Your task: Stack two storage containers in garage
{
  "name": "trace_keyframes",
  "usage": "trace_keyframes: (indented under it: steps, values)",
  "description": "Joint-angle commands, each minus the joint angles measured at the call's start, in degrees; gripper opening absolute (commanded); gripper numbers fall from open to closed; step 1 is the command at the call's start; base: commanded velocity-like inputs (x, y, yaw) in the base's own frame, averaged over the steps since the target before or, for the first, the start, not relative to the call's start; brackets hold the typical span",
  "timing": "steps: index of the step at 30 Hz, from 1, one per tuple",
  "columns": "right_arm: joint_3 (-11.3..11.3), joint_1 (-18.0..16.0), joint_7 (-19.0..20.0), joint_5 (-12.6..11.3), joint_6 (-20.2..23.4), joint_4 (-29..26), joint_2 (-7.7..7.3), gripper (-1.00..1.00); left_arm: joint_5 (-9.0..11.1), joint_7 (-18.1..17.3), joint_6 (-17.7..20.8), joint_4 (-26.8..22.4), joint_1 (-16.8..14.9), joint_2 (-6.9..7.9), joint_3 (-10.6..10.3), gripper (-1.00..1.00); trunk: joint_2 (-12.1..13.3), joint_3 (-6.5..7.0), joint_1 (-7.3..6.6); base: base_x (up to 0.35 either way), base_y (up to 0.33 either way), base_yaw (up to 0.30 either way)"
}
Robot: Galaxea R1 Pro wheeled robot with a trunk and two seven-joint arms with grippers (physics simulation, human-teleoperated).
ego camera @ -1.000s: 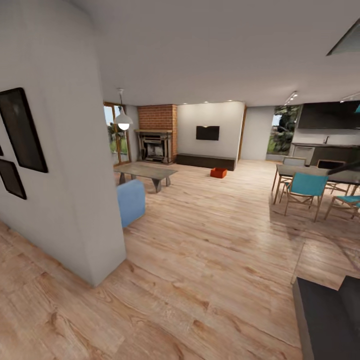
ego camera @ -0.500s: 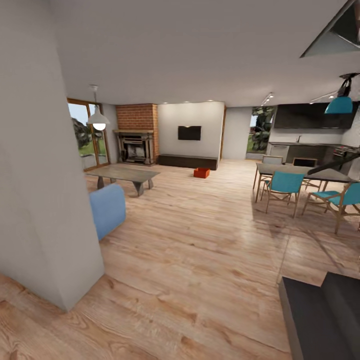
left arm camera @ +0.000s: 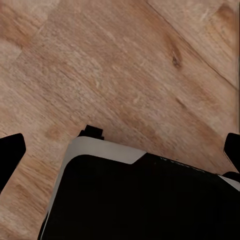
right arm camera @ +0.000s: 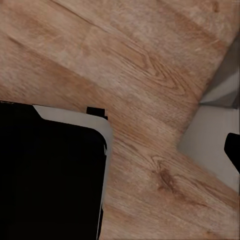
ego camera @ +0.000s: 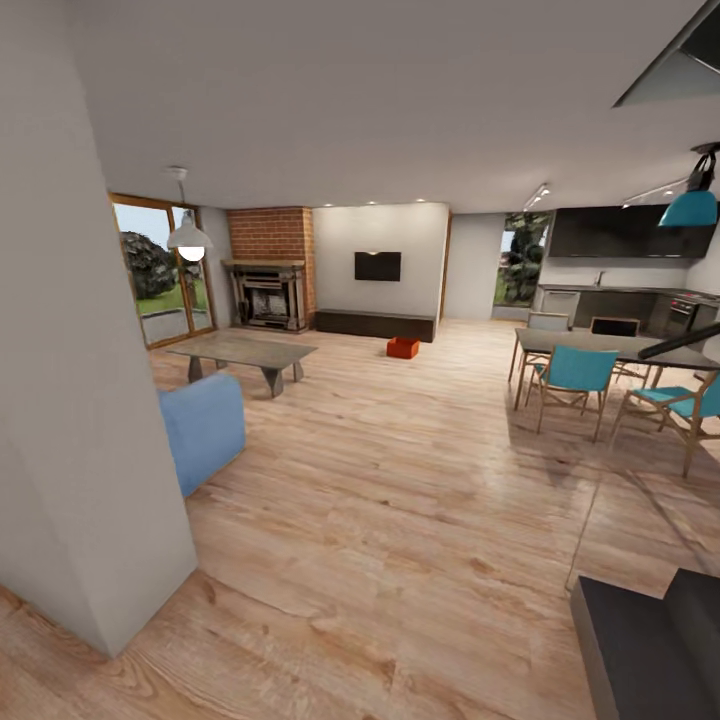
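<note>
While we look across the living room, one orange-red container (ego camera: 403,347) sits far off on the wood floor (ego camera: 400,520), just before the low dark cabinet (ego camera: 376,324) under the TV (ego camera: 377,266); a second container we cannot make out at this range. We judge the main hazards of an approach to be the wall corner (ego camera: 120,520) near our left, the blue seat (ego camera: 203,428) beyond it, and the dining chairs (ego camera: 570,378) on the right; a wide turn of the base could clip any of them; the dark block (ego camera: 640,650) at lower right crowds the near path too. The head view gives the room, the route and the container; the wrist views give what it lacks, namely planks directly beneath each arm and the dark, pale-edged robot body (left arm camera: 140,200). Left fingertips (left arm camera: 10,152) show at opposite margins, so we read that claw as spread and empty; of the right claw one dark tip (right arm camera: 233,150) shows, and we cannot tell its state.
</note>
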Motion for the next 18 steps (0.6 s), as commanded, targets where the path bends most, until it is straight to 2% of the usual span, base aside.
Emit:
trace_keyframes:
  steps: [1,16,18]
  values:
    - [0.5,0.0,0.0,-0.6,-0.3,0.2,0.02,1.00,0.3,0.2,-0.2,0.0,0.0,-0.02,-0.3,1.00,0.0,-0.01,0.05,0.324,0.000,0.000]
    - [0.5,0.0,0.1,-0.6,-0.4,0.2,0.02,1.00,0.3,0.2,-0.2,0.0,0.0,-0.02,-0.3,1.00,0.0,-0.01,0.05,0.324,0.000,-0.001]
    - [0.5,0.0,0.0,-0.6,-0.3,0.2,0.07,1.00,0.3,0.2,-0.2,0.0,0.0,-0.02,-0.3,1.00,0.0,-0.01,0.05,0.324,0.056,-0.163]
